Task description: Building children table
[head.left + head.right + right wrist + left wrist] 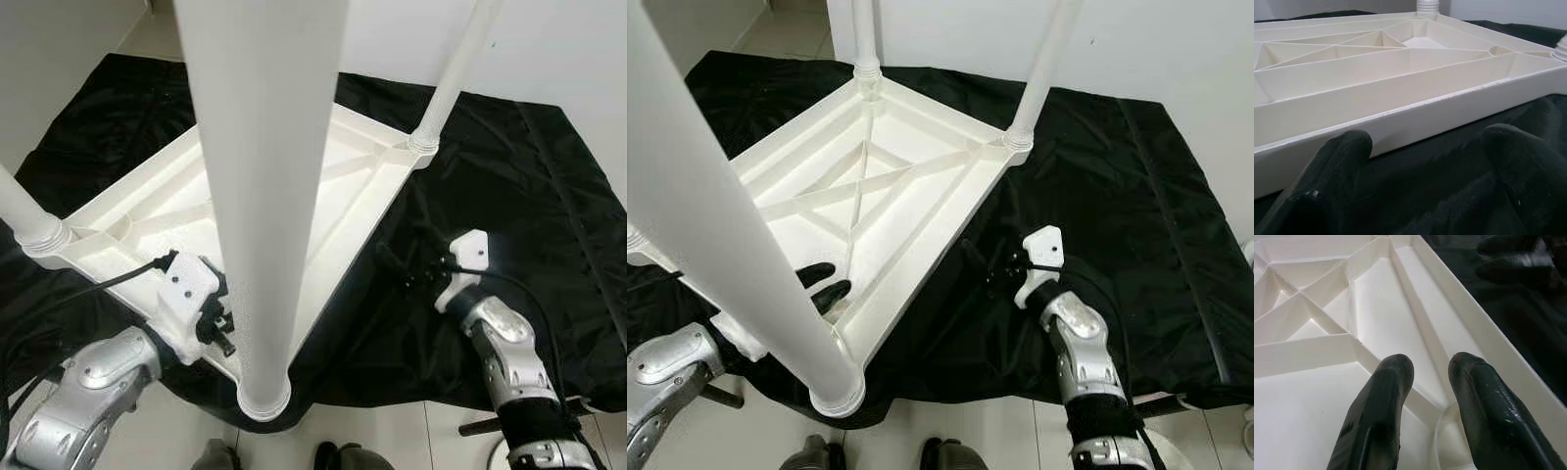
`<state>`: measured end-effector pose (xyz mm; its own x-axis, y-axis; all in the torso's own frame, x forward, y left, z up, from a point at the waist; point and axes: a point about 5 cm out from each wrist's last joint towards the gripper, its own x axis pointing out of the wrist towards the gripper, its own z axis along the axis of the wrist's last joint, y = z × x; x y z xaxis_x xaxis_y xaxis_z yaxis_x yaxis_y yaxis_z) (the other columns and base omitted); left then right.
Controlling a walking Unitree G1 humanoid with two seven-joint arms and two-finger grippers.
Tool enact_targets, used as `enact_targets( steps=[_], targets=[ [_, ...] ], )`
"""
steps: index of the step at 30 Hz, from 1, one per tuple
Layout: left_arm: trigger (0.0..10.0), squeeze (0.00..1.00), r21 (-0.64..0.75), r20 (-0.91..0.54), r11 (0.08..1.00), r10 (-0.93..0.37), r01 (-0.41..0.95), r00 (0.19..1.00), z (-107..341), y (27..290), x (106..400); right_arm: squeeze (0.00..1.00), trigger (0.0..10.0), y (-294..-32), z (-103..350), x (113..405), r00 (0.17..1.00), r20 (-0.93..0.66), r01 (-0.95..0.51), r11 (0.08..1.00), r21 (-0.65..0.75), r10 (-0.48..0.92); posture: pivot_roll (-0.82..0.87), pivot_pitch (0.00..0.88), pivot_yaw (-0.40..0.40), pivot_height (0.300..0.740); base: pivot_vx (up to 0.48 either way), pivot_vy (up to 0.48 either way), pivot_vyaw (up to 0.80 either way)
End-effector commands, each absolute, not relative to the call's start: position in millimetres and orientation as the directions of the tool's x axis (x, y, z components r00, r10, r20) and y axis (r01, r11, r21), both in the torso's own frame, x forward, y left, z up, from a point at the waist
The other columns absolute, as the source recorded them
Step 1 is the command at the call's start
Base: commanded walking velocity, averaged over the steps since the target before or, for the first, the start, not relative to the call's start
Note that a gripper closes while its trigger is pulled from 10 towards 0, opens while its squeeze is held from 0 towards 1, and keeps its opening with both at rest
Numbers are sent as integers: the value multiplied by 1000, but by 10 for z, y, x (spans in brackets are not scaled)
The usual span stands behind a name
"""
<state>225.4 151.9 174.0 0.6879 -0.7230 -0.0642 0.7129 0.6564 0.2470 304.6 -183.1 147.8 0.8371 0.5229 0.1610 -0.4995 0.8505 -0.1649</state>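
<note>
A white table lies upside down on a black cloth over a raised work table. Its underside faces up like a shallow tray, with a raised rim all round and thin ribs that cross in the middle and cut it into small bays. The bays hold nothing but the left gripper's tips. White legs stand up from the corners: a near leg rises big and close to the camera, a left leg stands at the left corner, a far leg at the back, and a right leg at the right corner. The left gripper reaches over the near rim and sits inside the tray, just beside the base of the near leg. Its two black fingers are a little apart, with nothing between them, and hang over the white bottom next to the round socket of that leg. The right gripper rests low over the cloth, just beside the right long side of the table. Its fingers are spread wide, hold nothing, and point at the table's side wall. Dark feet show at the bottom edge, on the pale tiled floor.
</note>
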Motion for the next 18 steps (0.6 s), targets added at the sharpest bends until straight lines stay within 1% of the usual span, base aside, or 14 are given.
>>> enact_targets(
  steps=[1, 5, 6, 7, 8, 17, 18],
  targets=[
    [10000, 0, 221, -201, 373, -887, 901, 417, 1624, 1503, 2094, 0, 10000, -1863, 1486, 2999, 837, 144, -507, 847, -161, 529, 62, 183, -41, 740, 0, 0, 0],
    [10000, 0, 223, -254, 377, -868, 899, 427, 1588, 1606, 2090, 0, 10000, -1853, 1529, 2982, 831, 146, -514, 841, -167, 537, 67, 182, -45, 740, 0, 0, 0],
    [10000, 0, 245, -286, 367, -857, 897, 429, 1568, 1660, 2079, 0, 10000, -1828, 1549, 2975, 824, 146, -525, 835, -167, 547, 70, 180, -46, 740, 0, 0, 0],
    [10000, 0, 245, -286, 367, -857, 897, 429, 1568, 1660, 2079, 0, 10000, -1828, 1549, 2975, 824, 146, -525, 835, -167, 547, 70, 180, -46, 740, 0, 0, 0],
    [10000, 0, 283, -334, 341, -841, 897, 425, 1539, 1731, 2059, 0, 10000, -1799, 1575, 2967, 815, 144, -538, 825, -173, 561, 75, 180, -48, 740, 0, 0, 0],
    [10000, 0, 339, -360, 330, -820, 881, 445, 1485, 1770, 2089, 0, 10000, -1788, 1604, 2977, 814, 148, -538, 825, -175, 562, 76, 178, -50, 740, 0, 0, 0],
    [10000, 0, 368, -359, 335, -809, 867, 465, 1469, 1762, 2126, 0, 10000, -1784, 1615, 2983, 813, 151, -538, 824, -175, 563, 76, 177, -52, 740, 0, 0, 0]
  ],
)
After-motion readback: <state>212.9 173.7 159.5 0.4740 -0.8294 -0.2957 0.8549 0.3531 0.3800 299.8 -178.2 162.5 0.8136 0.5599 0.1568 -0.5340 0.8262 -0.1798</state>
